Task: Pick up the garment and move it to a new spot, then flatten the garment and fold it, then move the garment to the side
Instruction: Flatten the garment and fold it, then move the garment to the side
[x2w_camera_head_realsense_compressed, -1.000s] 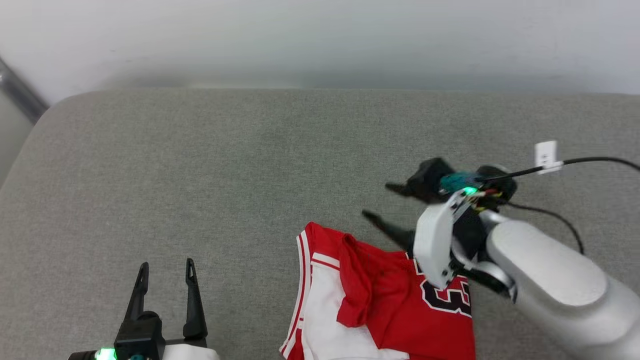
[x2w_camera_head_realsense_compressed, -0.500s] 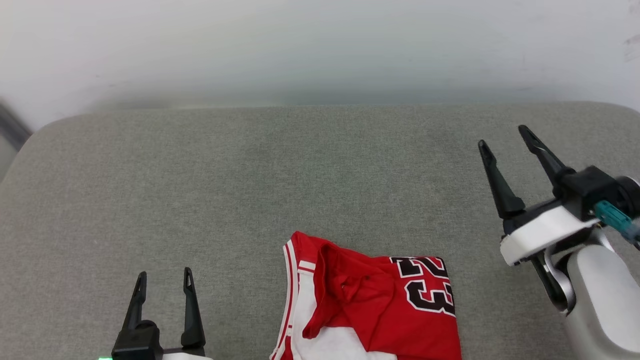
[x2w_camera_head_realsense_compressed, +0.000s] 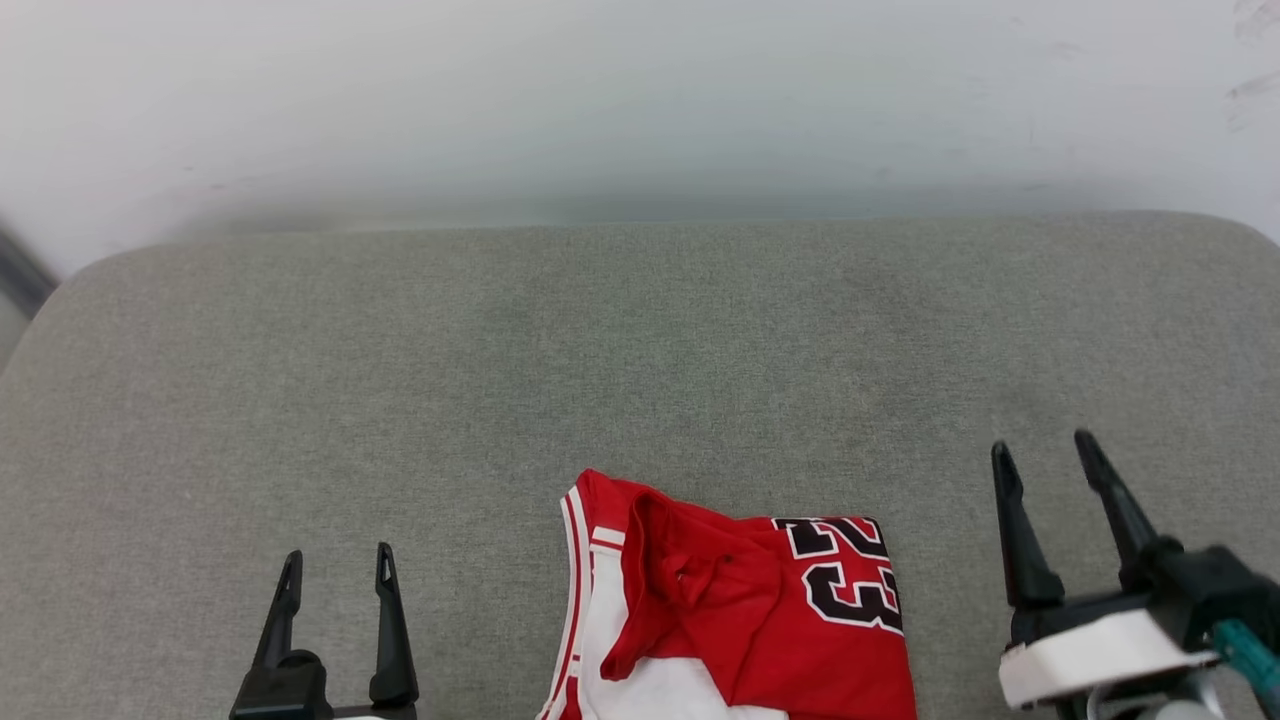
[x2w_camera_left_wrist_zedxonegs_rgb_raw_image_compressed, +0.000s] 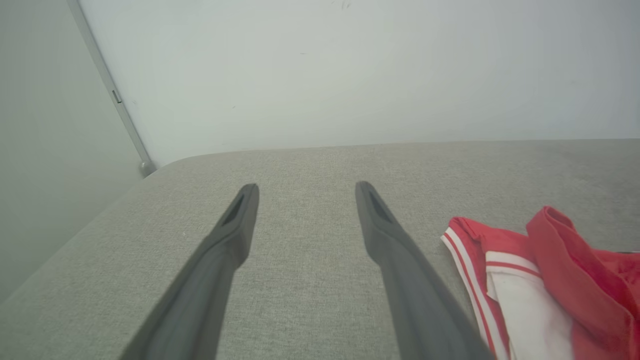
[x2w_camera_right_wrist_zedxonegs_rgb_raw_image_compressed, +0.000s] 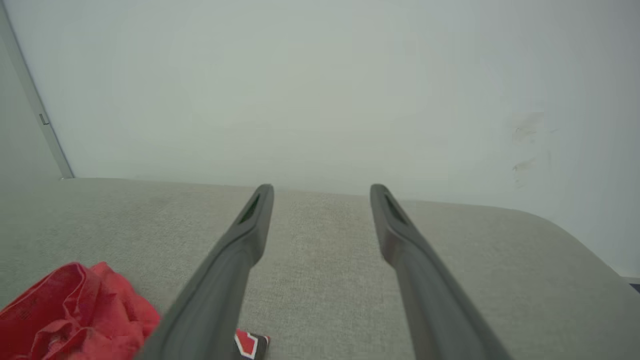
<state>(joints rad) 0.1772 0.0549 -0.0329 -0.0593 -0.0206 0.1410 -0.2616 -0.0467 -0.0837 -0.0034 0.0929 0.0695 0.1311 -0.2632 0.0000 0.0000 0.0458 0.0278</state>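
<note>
The garment (x2w_camera_head_realsense_compressed: 740, 610), a folded red jersey with a white sleeve and a black "23", lies on the grey cushion at the bottom middle of the head view, its lower part cut off by the frame. It appears again at the right of the left wrist view (x2w_camera_left_wrist_zedxonegs_rgb_raw_image_compressed: 540, 280) and at the lower left of the right wrist view (x2w_camera_right_wrist_zedxonegs_rgb_raw_image_compressed: 75, 310). My left gripper (x2w_camera_head_realsense_compressed: 337, 565) stands open at the lower left, well clear of the garment. Off the garment's right side my right gripper (x2w_camera_head_realsense_compressed: 1045, 455) is open with nothing between its fingers.
The grey fabric cushion (x2w_camera_head_realsense_compressed: 600, 360) spreads wide behind and to both sides of the garment. A pale wall (x2w_camera_head_realsense_compressed: 640, 100) runs along its far edge. A grey vertical strip (x2w_camera_left_wrist_zedxonegs_rgb_raw_image_compressed: 107, 90) stands at the wall's left corner.
My right arm has drawn back from over the garment to the lower right, leaving it lying folded. The head camera has shifted a little. My left gripper has stayed put.
</note>
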